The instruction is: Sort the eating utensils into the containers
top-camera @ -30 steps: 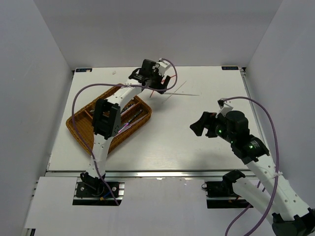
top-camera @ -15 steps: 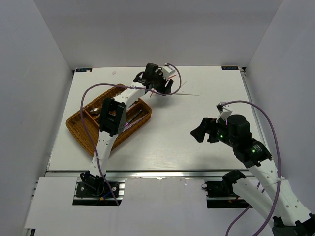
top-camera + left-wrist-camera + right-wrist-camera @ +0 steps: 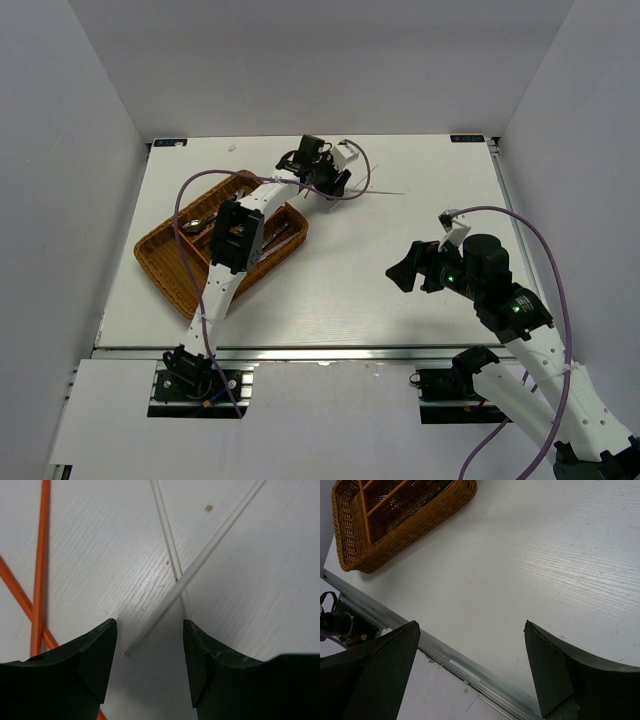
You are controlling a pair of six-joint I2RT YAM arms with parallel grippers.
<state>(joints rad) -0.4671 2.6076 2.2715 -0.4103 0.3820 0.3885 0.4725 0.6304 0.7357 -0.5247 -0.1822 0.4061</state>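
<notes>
- Left gripper [image 3: 328, 182]: reached out to 12 o'clock on the table [image 3: 380, 290], just past the far corner of the tray. The wrist view shows it low over the surface, jaws moderately wide and holding nothing [image 3: 149, 630].
- Silver-white chopsticks [image 3: 210, 547]: two, lying on the table and crossed over one another. The near end of one lies between the left fingertips [image 3: 100, 650], touching neither. From above they show as a thin line [image 3: 385, 192] running out toward 3 o'clock from the gripper.
- Red chopsticks [image 3: 41, 555]: two, also crossed, at 9 o'clock of the silver-white pair. Their lower ends pass beneath the left-hand finger in the wrist view.
- Wicker tray [image 3: 152, 258]: at 9 o'clock on the table, set at an angle. A silver utensil [image 3: 197, 224] lies in one compartment; its kind cannot be told. Dark shapes fill the compartments nearest the arm. The right wrist view shows the tray's woven wall and dividers [image 3: 370, 555].
- Right gripper [image 3: 402, 270]: at 4 o'clock, raised above the table and well apart from the tray and chopsticks. Jaws wide and holding nothing [image 3: 470, 630].
</notes>
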